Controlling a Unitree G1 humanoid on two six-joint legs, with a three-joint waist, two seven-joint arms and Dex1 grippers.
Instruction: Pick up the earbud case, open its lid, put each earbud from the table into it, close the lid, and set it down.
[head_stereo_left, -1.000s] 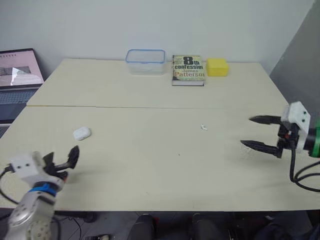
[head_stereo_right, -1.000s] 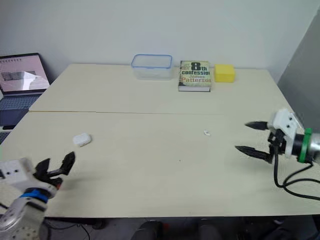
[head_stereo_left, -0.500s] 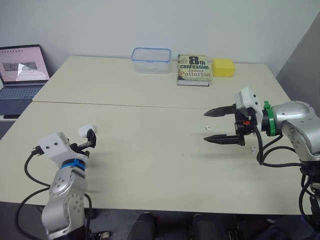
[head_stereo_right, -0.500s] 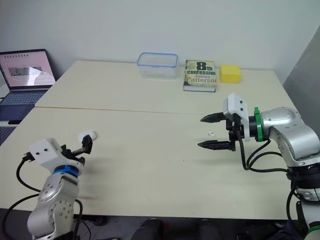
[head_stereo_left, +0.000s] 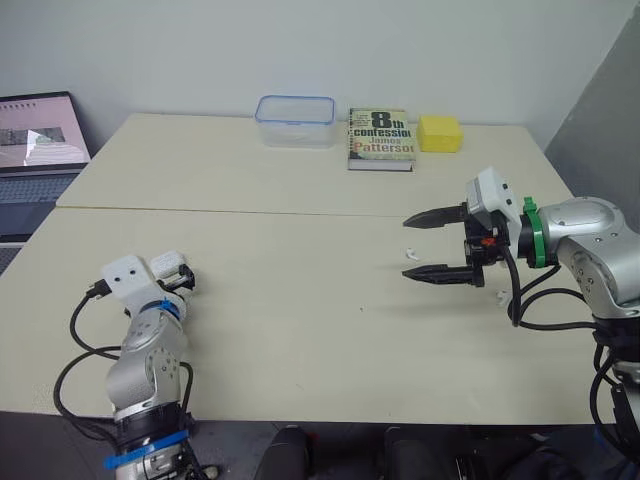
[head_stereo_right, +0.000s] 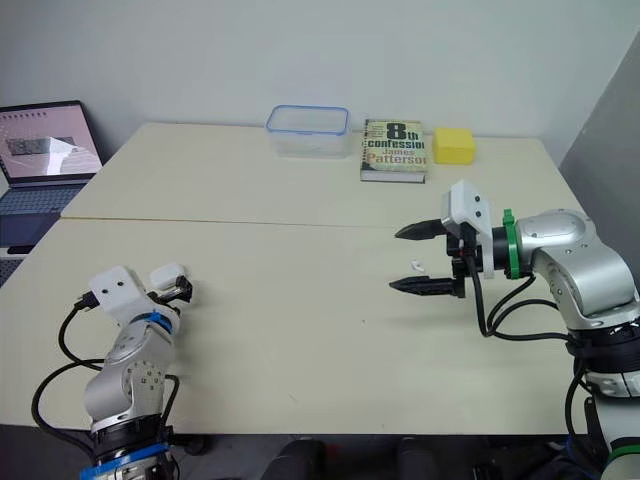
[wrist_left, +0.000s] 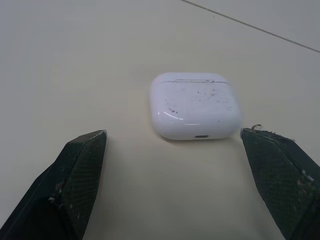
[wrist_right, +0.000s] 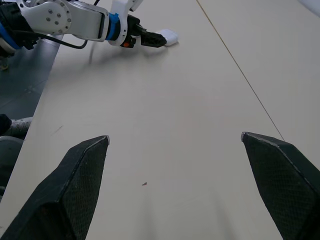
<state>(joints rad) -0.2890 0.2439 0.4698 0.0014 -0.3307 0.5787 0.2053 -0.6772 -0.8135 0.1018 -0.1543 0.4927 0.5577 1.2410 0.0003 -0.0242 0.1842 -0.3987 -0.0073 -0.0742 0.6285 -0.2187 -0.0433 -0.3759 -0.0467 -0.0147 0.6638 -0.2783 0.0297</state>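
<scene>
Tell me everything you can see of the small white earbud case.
The small white earbud case is a rounded, glossy, plastic-looking box with dark specks on top, a thin lid seam near one edge and a small port at the opposite end. Its lid is shut. It lies flat on the beige table, on the robot's left. The open left gripper has a black finger on each side of it, not clamping it.

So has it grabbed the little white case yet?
No, the earbud case lies on the table, untouched by the open left gripper.
</scene>
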